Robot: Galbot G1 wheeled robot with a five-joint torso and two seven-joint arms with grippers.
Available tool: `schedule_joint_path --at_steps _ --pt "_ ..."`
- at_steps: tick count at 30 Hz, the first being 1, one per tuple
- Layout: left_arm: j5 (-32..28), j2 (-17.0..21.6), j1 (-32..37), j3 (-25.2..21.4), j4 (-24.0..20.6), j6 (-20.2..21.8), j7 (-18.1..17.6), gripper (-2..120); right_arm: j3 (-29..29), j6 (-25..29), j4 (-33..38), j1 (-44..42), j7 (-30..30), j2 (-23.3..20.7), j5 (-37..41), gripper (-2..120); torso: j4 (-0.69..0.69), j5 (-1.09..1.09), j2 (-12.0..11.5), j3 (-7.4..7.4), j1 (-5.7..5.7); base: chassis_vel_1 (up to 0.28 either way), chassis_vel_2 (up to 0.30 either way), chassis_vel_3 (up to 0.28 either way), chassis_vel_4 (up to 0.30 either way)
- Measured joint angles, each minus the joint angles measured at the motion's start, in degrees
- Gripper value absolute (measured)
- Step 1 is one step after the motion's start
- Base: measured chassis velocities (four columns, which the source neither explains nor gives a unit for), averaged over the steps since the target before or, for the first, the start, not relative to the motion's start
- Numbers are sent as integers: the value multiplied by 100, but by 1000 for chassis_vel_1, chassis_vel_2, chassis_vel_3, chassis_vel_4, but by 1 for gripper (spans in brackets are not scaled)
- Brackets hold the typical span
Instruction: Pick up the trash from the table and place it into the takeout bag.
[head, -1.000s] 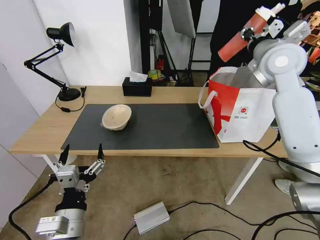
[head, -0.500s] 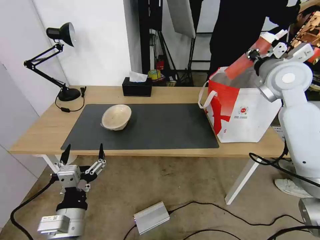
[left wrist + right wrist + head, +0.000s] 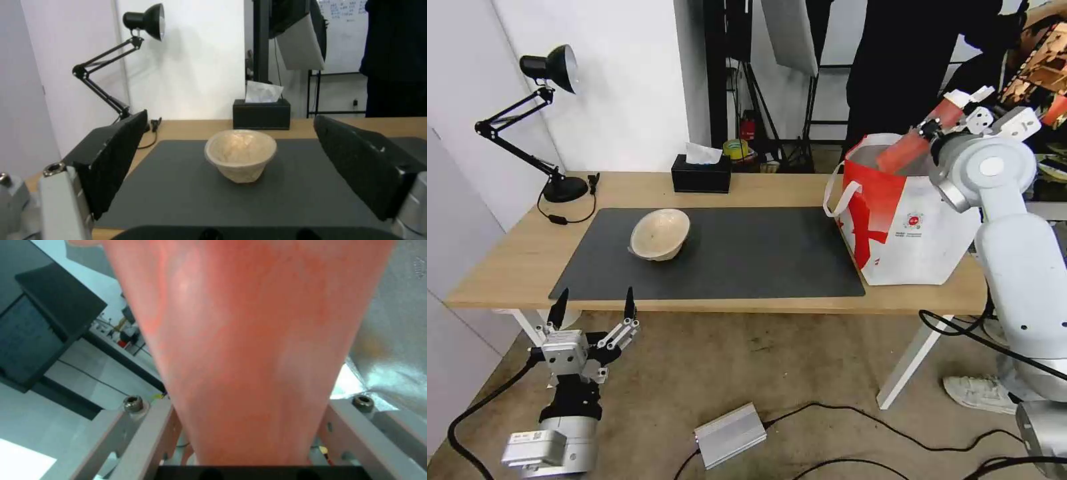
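My right gripper [image 3: 942, 125] is shut on the tall red cup [image 3: 912, 140], held tilted with its lower end dipping into the mouth of the takeout bag [image 3: 917, 233]. In the right wrist view the cup [image 3: 249, 340] sits between the fingers [image 3: 146, 426], with silver foil lining [image 3: 396, 340] beside it. The bag stands on the right end of the table [image 3: 774, 190]. A shallow beige bowl [image 3: 659, 233] rests on the dark mat [image 3: 760, 257] at the left. My left gripper [image 3: 594, 310] is held open, higher than the table top, facing the bowl [image 3: 240, 155].
A black tissue box [image 3: 701, 173] sits at the table's back edge and a black desk lamp [image 3: 557, 133] at the back left. A person in black [image 3: 907, 67] stands behind the bag. A silver box [image 3: 730, 433] and cables lie on the floor.
My right arm has lowered the red cup from high above the bag down to the bag's mouth. The left arm and the bowl have not moved.
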Motion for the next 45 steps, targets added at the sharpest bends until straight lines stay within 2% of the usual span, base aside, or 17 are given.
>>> schedule_joint_path --at_steps 13,14,17,19,20,24,25,29,31,33,45 --pt "0 1 12 -4 -9 0 -2 100 -29 8 -108 -23 9 113 -206 30 0 0 0 0 0 0 0 0 0" --pt "1 1 15 -4 -10 0 -3 100 -29 8 -110 -27 5 118 -215 36 0 0 0 0 0 0 0 0 0" --pt "2 1 19 -4 -14 0 -3 100 -31 8 -114 -35 0 125 -222 39 0 0 0 0 0 0 0 0 0" --pt "3 1 22 -4 -18 0 -3 100 -40 8 -110 -48 -1 130 -233 47 0 0 0 0 0 0 0 0 0" --pt "3 1 22 -4 -18 0 -3 100 -40 8 -110 -48 -1 130 -233 47 0 0 0 0 0 0 0 0 0" --pt "5 0 31 -2 -31 0 -4 100 -52 1 -85 -63 5 141 -267 64 0 0 0 0 0 0 0 0 0" --pt "5 0 31 -2 -31 0 -4 100 -52 1 -85 -63 5 141 -267 64 0 0 0 0 0 0 0 0 0" --pt "7 -2 45 -3 -56 0 -5 100 -58 -2 -76 -49 49 144 -260 84 0 0 0 0 0 0 0 0 0" --pt "8 -3 49 -2 -59 0 -5 100 -62 -3 -72 -37 77 144 -247 88 0 0 0 0 0 0 0 0 0" --pt "10 -4 52 1 -63 0 -5 100 -66 -3 -64 -21 117 145 -228 96 0 0 0 0 0 0 0 0 0" --pt "12 0 67 -8 -106 0 -5 100 -82 -6 -30 26 195 149 -212 100 0 0 0 0 0 0 0 0 0"
